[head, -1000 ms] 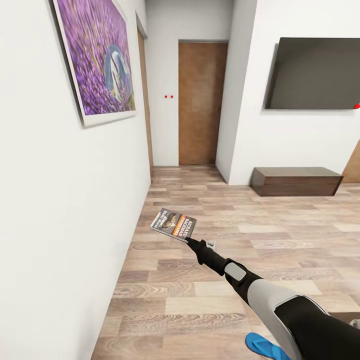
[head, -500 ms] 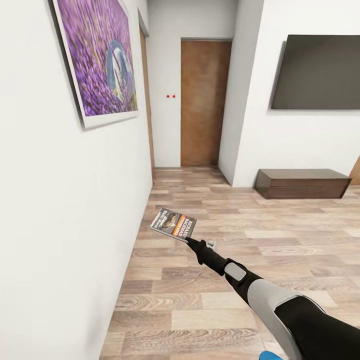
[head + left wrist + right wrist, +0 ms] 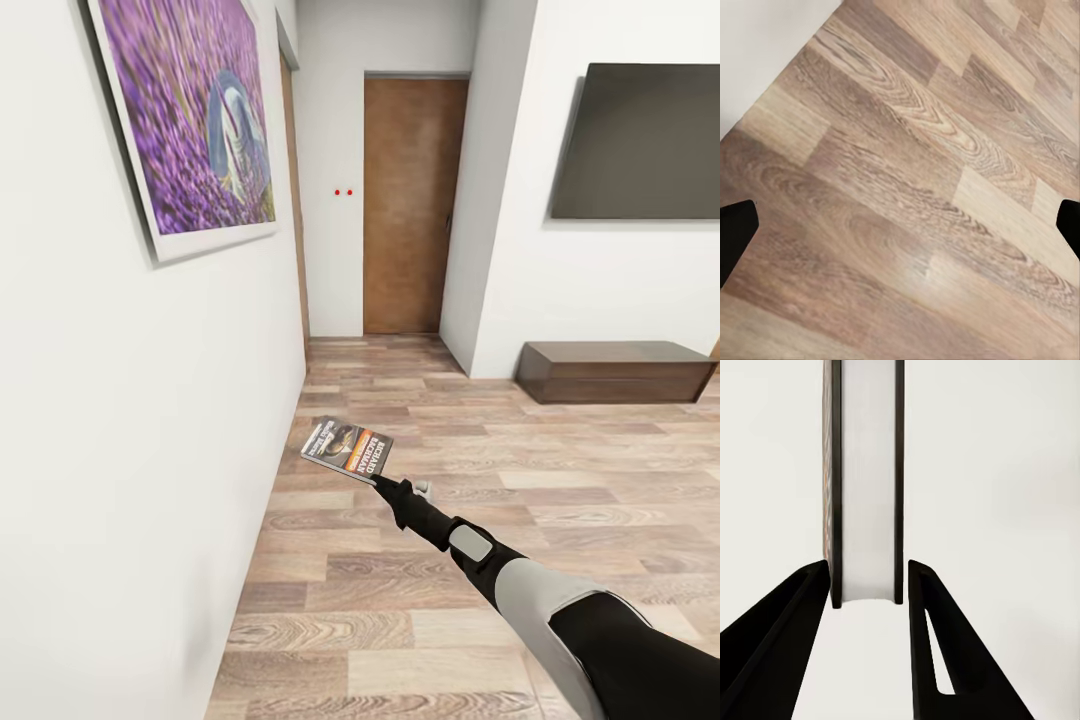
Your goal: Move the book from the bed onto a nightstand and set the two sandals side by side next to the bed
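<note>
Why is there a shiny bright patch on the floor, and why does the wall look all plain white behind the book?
In the left wrist view, light glares off the glossy wood floor, making a pale smear. In the right wrist view, the wall is evenly lit with no texture, while the book shows edge-on between the right end effector fingers. In the head view, the painting casts a soft shadow.

home: wall tv [image 3: 640, 140], framed picture [image 3: 190, 120], door [image 3: 412, 205]

White lettering is seen on the small thick hardcover book with the orange band [image 3: 347, 449], but it is too small to be read surely.
</note>
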Controlling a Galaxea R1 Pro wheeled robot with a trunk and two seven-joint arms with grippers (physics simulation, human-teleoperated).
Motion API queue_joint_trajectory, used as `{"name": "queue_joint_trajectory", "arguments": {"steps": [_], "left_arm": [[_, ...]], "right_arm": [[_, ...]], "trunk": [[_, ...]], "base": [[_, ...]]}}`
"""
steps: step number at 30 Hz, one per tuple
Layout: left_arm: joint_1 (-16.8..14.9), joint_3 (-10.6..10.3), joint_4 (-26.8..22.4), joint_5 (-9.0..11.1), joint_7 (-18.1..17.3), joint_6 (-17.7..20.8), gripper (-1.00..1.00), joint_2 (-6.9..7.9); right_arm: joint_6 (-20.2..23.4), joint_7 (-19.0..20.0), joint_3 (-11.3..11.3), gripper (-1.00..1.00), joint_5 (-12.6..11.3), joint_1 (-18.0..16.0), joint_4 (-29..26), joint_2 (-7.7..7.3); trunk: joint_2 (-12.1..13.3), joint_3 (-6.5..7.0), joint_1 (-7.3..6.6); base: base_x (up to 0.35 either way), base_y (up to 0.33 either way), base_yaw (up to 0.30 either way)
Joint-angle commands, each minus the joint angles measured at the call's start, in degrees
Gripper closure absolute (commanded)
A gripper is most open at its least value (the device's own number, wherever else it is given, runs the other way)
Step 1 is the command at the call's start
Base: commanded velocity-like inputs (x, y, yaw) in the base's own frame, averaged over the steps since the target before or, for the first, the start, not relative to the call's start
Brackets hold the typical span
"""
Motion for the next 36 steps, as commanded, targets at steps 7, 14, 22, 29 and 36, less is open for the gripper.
{"name": "queue_joint_trajectory", "arguments": {"steps": [7,14,22,29,36], "left_arm": [[-0.04,-0.43,0.07,0.57,-0.27,-0.13,-1.00,0.01],[-0.04,-0.43,0.07,0.57,-0.27,-0.13,-1.00,0.01],[-0.04,-0.43,0.07,0.57,-0.27,-0.13,-1.00,0.01],[-0.04,-0.43,0.07,0.57,-0.27,-0.13,-1.00,0.01],[-0.04,-0.43,0.07,0.57,-0.27,-0.13,-1.00,0.01]], "right_arm": [[0.53,0.14,-0.04,1.00,-0.78,-0.06,0.03,0.00],[0.53,0.14,-0.04,1.00,-0.77,-0.06,0.03,0.00],[0.53,0.14,-0.04,1.00,-0.76,-0.06,0.03,0.00],[0.53,0.14,-0.04,1.00,-0.78,-0.06,0.03,0.00],[0.53,0.14,-0.04,1.00,-0.79,-0.06,0.03,0.00]], "trunk": [[-0.02,-0.05,0.02],[-0.02,-0.05,0.02],[-0.02,-0.05,0.02],[-0.02,-0.05,0.02],[-0.02,-0.05,0.02]], "base": [[0.224,0.002,0.000],[0.224,0.000,0.000],[0.224,0.000,0.000],[0.224,0.000,0.000],[0.224,0.000,0.000]]}}
